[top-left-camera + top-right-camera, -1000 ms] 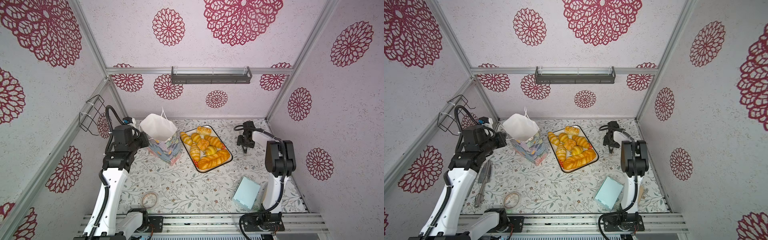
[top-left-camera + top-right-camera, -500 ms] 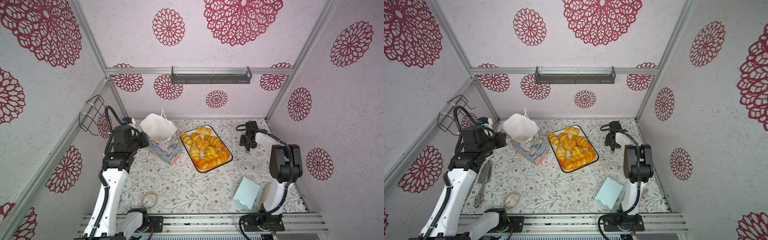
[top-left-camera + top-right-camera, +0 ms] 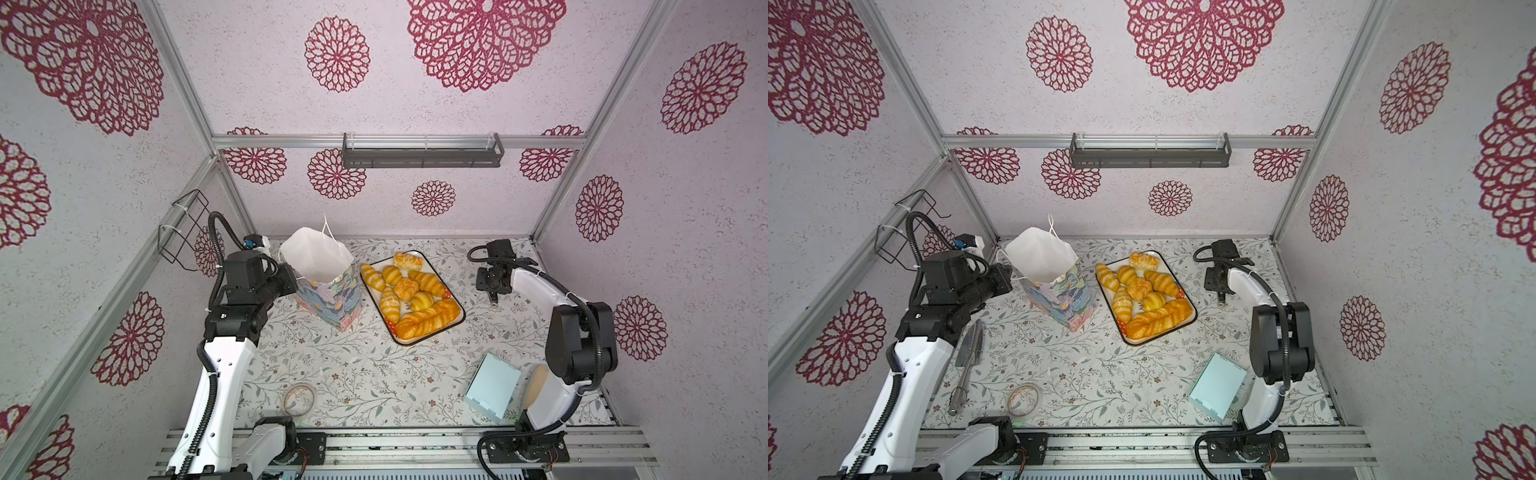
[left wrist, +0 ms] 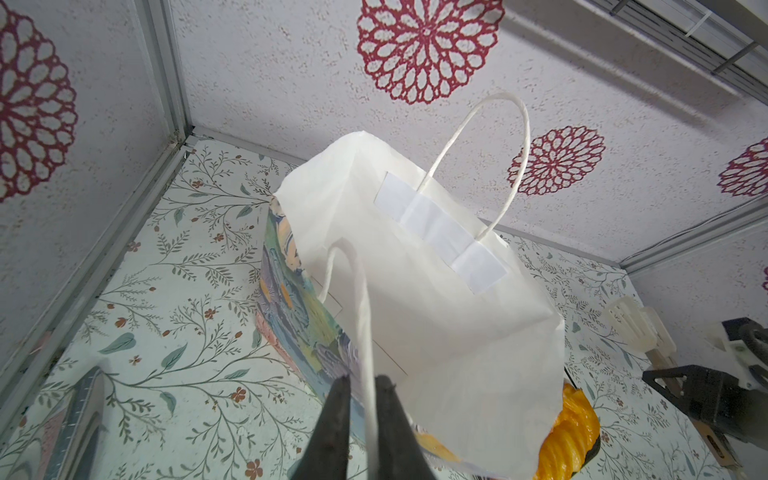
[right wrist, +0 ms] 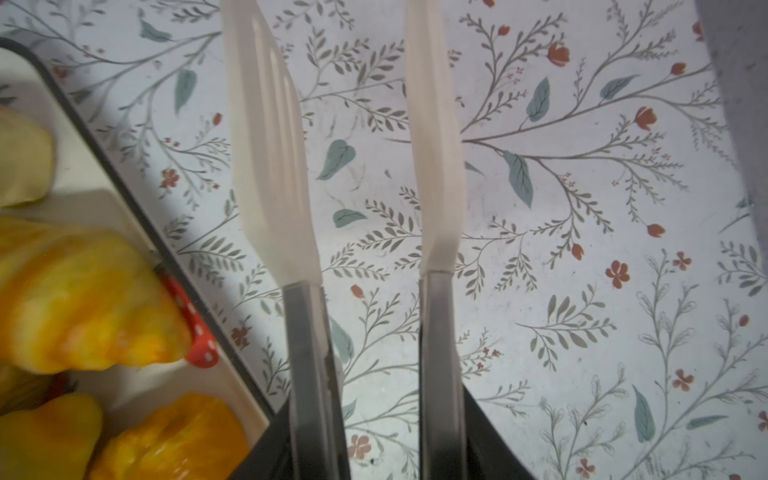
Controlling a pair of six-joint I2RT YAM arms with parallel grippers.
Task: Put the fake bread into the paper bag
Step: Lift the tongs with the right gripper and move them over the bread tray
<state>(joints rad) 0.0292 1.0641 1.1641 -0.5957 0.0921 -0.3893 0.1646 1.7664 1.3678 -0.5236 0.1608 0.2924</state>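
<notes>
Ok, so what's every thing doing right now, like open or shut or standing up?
left tool: shut, pinching the paper bag by its string handle.
right tool: gripping the tongs.
tongs: blades apart, nothing between them, beside the tray.
paper bag: upright, mouth open.
fake bread: lying on the tray, none picked up.
tray: lying flat, full of bread.
blue box: lying flat.

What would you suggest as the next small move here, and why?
Likely shift the tongs in the right gripper over the tray toward the nearest croissant: their blades hang empty above tablecloth, while the left gripper pinches the handle of the open paper bag.
</notes>
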